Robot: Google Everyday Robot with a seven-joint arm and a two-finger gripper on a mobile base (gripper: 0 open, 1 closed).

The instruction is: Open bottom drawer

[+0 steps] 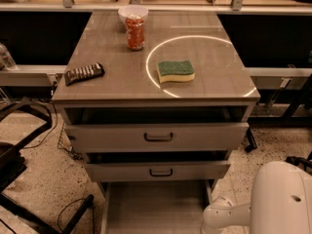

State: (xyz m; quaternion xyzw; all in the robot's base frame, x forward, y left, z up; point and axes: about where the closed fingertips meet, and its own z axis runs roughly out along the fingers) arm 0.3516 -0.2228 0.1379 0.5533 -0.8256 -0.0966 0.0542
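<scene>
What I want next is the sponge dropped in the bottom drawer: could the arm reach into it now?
Probably yes. The bottom drawer is pulled out, its grey inside open from above, and the arm sits low beside it. The gripper itself is out of view, so its approach cannot be judged.
</scene>
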